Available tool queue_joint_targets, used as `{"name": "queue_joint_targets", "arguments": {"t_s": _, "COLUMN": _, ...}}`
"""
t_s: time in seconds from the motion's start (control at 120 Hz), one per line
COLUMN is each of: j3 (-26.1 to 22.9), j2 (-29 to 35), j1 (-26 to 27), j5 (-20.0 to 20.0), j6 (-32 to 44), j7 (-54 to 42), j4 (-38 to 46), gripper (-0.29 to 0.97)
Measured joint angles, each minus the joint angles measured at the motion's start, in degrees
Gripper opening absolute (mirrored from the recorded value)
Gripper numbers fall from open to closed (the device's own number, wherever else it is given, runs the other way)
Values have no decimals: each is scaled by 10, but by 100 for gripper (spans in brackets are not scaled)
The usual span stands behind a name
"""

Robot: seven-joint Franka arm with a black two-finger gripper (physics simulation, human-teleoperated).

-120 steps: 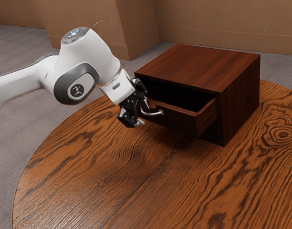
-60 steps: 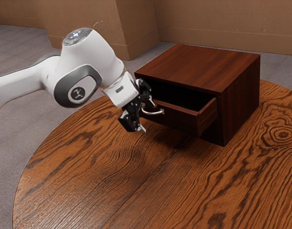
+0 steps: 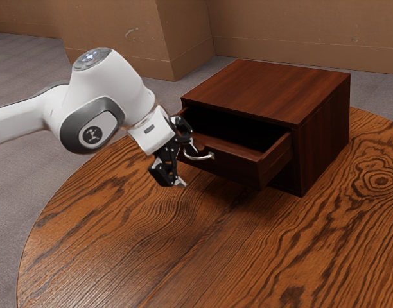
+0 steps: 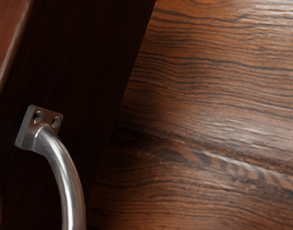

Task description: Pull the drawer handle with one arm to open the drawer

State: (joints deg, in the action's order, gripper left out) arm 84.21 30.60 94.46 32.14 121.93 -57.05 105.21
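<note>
A white robot arm [image 3: 94, 109] reaches across a round wooden table [image 3: 183, 256]. Its black two-finger gripper [image 3: 169, 176], its grip impossible to tell, is at the curved silver metal handle [image 3: 201, 155] [image 4: 65, 172] of a dark wooden drawer [image 3: 241, 157], which stands partly out of a boxy dark-wood cabinet [image 3: 280, 90].

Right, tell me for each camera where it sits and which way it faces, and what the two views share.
Exterior view: beside the table, looking down at the cabinet and its part-open drawer; the white arm and black gripper reach in from its left.
Wrist view: on the hand, facing the drawer's front, close on the metal handle, tabletop beyond.
Shared: handle, drawer and table.
</note>
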Motion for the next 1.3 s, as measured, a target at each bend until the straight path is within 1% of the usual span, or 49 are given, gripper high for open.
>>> {"name": "queue_joint_targets", "arguments": {"t_s": 0.067, "j3": -4, "j2": 0, "j1": -4, "j5": -1, "j6": 3, "j7": 1, "j4": 8, "gripper": 66}}
{"name": "queue_joint_targets", "arguments": {"t_s": 0.1, "j3": -6, "j2": 0, "j1": -8, "j5": -1, "j6": 5, "j7": 2, "j4": 14, "gripper": 69}}
{"name": "queue_joint_targets", "arguments": {"t_s": 0.233, "j3": -29, "j2": 2, "j1": -37, "j5": -2, "j6": 12, "j7": 5, "j4": 30, "gripper": 67}}
{"name": "queue_joint_targets", "arguments": {"t_s": 0.533, "j3": -122, "j2": 3, "j1": -141, "j5": -12, "j6": 21, "j7": 9, "j4": 84, "gripper": 67}}
{"name": "queue_joint_targets", "arguments": {"t_s": 0.567, "j3": -127, "j2": 3, "j1": -147, "j5": -13, "j6": 21, "j7": 10, "j4": 90, "gripper": 69}}
{"name": "queue_joint_targets", "arguments": {"t_s": 0.692, "j3": -138, "j2": 4, "j1": -160, "j5": -15, "j6": 25, "j7": 12, "j4": 101, "gripper": 68}}
{"name": "queue_joint_targets", "arguments": {"t_s": 0.75, "j3": -152, "j2": 9, "j1": -177, "j5": -15, "j6": 26, "j7": 13, "j4": 109, "gripper": 66}}
{"name": "queue_joint_targets", "arguments": {"t_s": 0.95, "j3": -180, "j2": 17, "j1": -214, "j5": -16, "j6": 28, "j7": 16, "j4": 133, "gripper": 69}}
{"name": "queue_joint_targets", "arguments": {"t_s": 1.017, "j3": -191, "j2": 19, "j1": -231, "j5": -17, "j6": 29, "j7": 18, "j4": 140, "gripper": 68}}
{"name": "queue_joint_targets", "arguments": {"t_s": 1.075, "j3": -201, "j2": 21, "j1": -244, "j5": -17, "j6": 29, "j7": 19, "j4": 147, "gripper": 66}}
{"name": "queue_joint_targets", "arguments": {"t_s": 1.117, "j3": -209, "j2": 24, "j1": -252, "j5": -15, "j6": 30, "j7": 20, "j4": 153, "gripper": 67}}
{"name": "queue_joint_targets", "arguments": {"t_s": 1.142, "j3": -216, "j2": 25, "j1": -260, "j5": -15, "j6": 30, "j7": 20, "j4": 156, "gripper": 62}}
{"name": "queue_joint_targets", "arguments": {"t_s": 1.183, "j3": -226, "j2": 27, "j1": -268, "j5": -15, "j6": 31, "j7": 21, "j4": 158, "gripper": 49}}
{"name": "queue_joint_targets", "arguments": {"t_s": 1.192, "j3": -233, "j2": 27, "j1": -271, "j5": -15, "j6": 30, "j7": 21, "j4": 155, "gripper": 44}}
{"name": "queue_joint_targets", "arguments": {"t_s": 1.2, "j3": -239, "j2": 27, "j1": -274, "j5": -15, "j6": 30, "j7": 21, "j4": 152, "gripper": 37}}
{"name": "queue_joint_targets", "arguments": {"t_s": 1.208, "j3": -252, "j2": 28, "j1": -278, "j5": -15, "j6": 30, "j7": 22, "j4": 145, "gripper": 35}}
{"name": "queue_joint_targets", "arguments": {"t_s": 1.233, "j3": -296, "j2": 29, "j1": -293, "j5": -15, "j6": 25, "j7": 23, "j4": 117, "gripper": 39}}
{"name": "queue_joint_targets", "arguments": {"t_s": 1.275, "j3": -408, "j2": 31, "j1": -323, "j5": -15, "j6": -2, "j7": 25, "j4": 44, "gripper": 46}}
{"name": "queue_joint_targets", "arguments": {"t_s": 1.3, "j3": -465, "j2": 32, "j1": -336, "j5": -16, "j6": -23, "j7": 27, "j4": 16, "gripper": 49}}
